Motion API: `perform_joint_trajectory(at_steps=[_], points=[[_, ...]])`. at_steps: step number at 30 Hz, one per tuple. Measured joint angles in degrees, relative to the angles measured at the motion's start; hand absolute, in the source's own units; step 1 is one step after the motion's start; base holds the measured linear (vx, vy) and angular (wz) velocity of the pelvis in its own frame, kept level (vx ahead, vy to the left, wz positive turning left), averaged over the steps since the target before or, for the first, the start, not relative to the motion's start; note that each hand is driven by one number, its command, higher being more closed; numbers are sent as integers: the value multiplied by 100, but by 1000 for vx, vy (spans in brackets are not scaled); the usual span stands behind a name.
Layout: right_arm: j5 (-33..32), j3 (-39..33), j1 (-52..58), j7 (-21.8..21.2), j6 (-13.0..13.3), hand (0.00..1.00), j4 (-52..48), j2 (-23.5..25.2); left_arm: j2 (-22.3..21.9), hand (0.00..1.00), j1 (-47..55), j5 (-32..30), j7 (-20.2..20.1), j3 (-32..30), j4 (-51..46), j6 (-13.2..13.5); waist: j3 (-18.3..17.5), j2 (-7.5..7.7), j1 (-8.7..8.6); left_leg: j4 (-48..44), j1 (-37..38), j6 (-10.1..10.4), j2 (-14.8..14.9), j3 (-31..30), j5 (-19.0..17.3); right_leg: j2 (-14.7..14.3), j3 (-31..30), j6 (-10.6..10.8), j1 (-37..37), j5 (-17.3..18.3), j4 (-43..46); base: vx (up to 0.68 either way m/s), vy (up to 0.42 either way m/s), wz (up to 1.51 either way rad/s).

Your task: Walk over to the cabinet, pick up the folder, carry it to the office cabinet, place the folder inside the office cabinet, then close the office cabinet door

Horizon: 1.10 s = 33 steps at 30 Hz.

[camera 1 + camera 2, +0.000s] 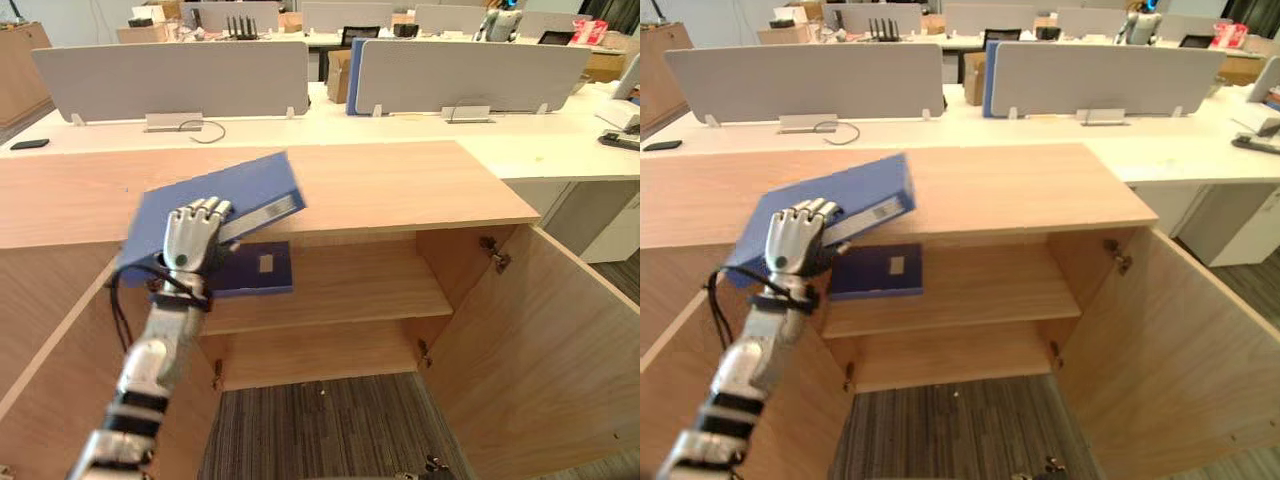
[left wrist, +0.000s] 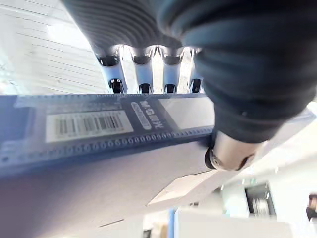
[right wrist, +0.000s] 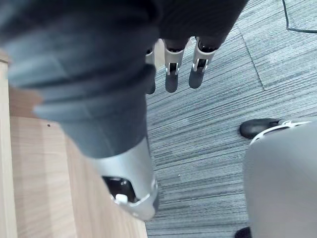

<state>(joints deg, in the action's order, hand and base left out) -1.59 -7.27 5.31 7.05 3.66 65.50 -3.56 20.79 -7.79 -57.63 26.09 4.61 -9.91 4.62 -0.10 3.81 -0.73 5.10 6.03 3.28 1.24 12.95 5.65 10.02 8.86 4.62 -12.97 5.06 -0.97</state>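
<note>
Where left eye view looks down, left hand gripping blue folder, tilted, overlapping office cabinet top's front edge; grip's underside hidden. On shelf, darker folder lying, partly covered by hand. Left wrist view: fingers curling over folder's spine, thumb pressing beneath. Right wrist view: right hand hanging over carpet, fingers loosely straight, holding nothing, bases hidden by cover.

Stereo head overlooks cabinet, wrists close-up
</note>
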Motion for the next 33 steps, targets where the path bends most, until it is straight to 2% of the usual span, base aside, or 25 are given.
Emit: perform_joint_trajectory(at_steps=[1, 2, 3, 4, 6, 8, 11, 12, 14, 16, 17, 20, 23, 27, 30, 33], points=[[-17, 4, 0, 11, -1, 0, 0, 3, -195, 100, 141, 74, 14, 5, -304, 66, -1, -2, 11, -1, 1, 0, 4, -1, 2, -3, -3, 0, 1, 0, 5, 0, 0, 0], [-151, 22, -17, 39, -1, 0, -12, 23, -542, 100, 377, 399, 62, 51, -835, 255, -1, -8, 30, -2, -1, -2, 15, -5, 13, -12, -6, -1, 10, 0, 23, 0, 0, 0], [-433, 197, -22, 103, 2, 0, -133, 53, -983, 100, 674, 979, 114, 147, -1409, 513, -17, -38, 35, -1, 0, -2, 37, -2, 26, -31, -32, -2, 28, 1, 54, -62, 2, -9], [-664, 331, 76, 143, 10, 0, -551, 82, -1275, 100, 918, 1481, 107, 234, -1698, 697, -33, -94, 42, 2, -6, -4, 64, 28, 33, -51, -98, -5, 100, 3, 138, -81, 4, -14], [-889, 485, 293, 220, 35, 0, -1441, 162, -1526, 100, 1193, 2050, 46, 305, -1921, 828, -7, -146, 6, 23, -26, -22, 93, 45, 71, -71, -140, -5, 183, 3, 222, -121, 3, -9], [-1101, 570, 530, 241, 102, 0, -2340, 256, -1623, 100, 1426, 2648, -117, 336, -2001, 916, 6, -152, -6, 27, -25, -27, 117, 38, 98, -91, -140, -5, 206, 4, 283, -114, 0, 0], [-1497, 698, 873, 267, 300, 0, -4065, 341, -1776, 100, 1840, 4273, -288, 247, -2318, 1050, 115, -163, -9, 30, -26, -48, 121, 27, 74, -87, -141, -29, 260, 27, 348, -130, 19, -1], [-1558, 698, 914, 268, 325, 0, -4374, 363, -1797, 100, 1907, 4421, -328, 185, -2379, 1052, 137, -163, -8, 30, -39, -49, 120, 26, 75, -85, -144, -28, 282, 27, 350, -146, 36, -2], [-1749, 735, 1043, 232, 509, 0, -5520, 414, -1832, 100, 2175, 5188, -454, 48, -2657, 1120, 153, -154, -9, 29, -157, -74, 109, -13, 103, -80, -146, -31, 413, 18, 379, -80, 27, 1], [-1774, 710, 1058, 202, 575, 0, -6179, 450, -1836, 100, 2273, 5503, -530, -55, -2759, 1156, 151, -150, -10, 28, -171, -76, 96, -25, 116, -71, -145, -31, 421, 12, 377, -17, 14, 4], [-1814, 707, 1046, 141, 702, 0, -6752, 453, -1838, 100, 2293, 5685, -627, -127, -2808, 1183, 151, -151, -1, 26, -183, -49, 86, -42, 148, -66, -139, -4, 421, -4, 370, 0, 7, 4], [-1963, 636, 788, 38, 989, 0, -7583, 442, -1839, 100, 2295, 6396, -986, -268, -2822, 1244, 153, -143, -4, -1, -198, -74, 88, -52, 177, -74, -138, 54, 428, -49, 340, 0, 0, 0], [-2000, 613, 241, -35, 1107, 0, -7898, 313, -1835, 100, 2267, 7136, -1433, -314, -2817, 1244, 159, -138, -13, -4, -207, -73, 94, -54, 178, -85, -141, 57, 428, -53, 319, 0, 0, 0], [-2287, 674, -907, -71, 1123, 0, -7828, -54, -1822, 100, 2002, 7823, -1891, -189, -2710, 1244, 161, -142, 14, -4, -214, -74, 94, -66, 179, -89, -139, 66, 425, -60, 331, 0, 0, 0], [-2577, 864, -1587, -78, 1124, 0, -7536, -309, -1817, 100, 1849, 8140, -2005, -33, -2567, 1244, 162, -143, 36, -4, -213, -77, 92, -72, 182, -88, -137, 66, 422, -60, 341, 0, 0, 0], [-3159, 1123, -2059, -197, 1120, 0, -7185, -498, -1796, 100, 1760, 8390, -2090, 140, -2397, 1235, 166, -150, 68, -3, -212, -81, 92, -81, 191, -88, -130, 66, 421, -60, 352, -11, 3, 1]])
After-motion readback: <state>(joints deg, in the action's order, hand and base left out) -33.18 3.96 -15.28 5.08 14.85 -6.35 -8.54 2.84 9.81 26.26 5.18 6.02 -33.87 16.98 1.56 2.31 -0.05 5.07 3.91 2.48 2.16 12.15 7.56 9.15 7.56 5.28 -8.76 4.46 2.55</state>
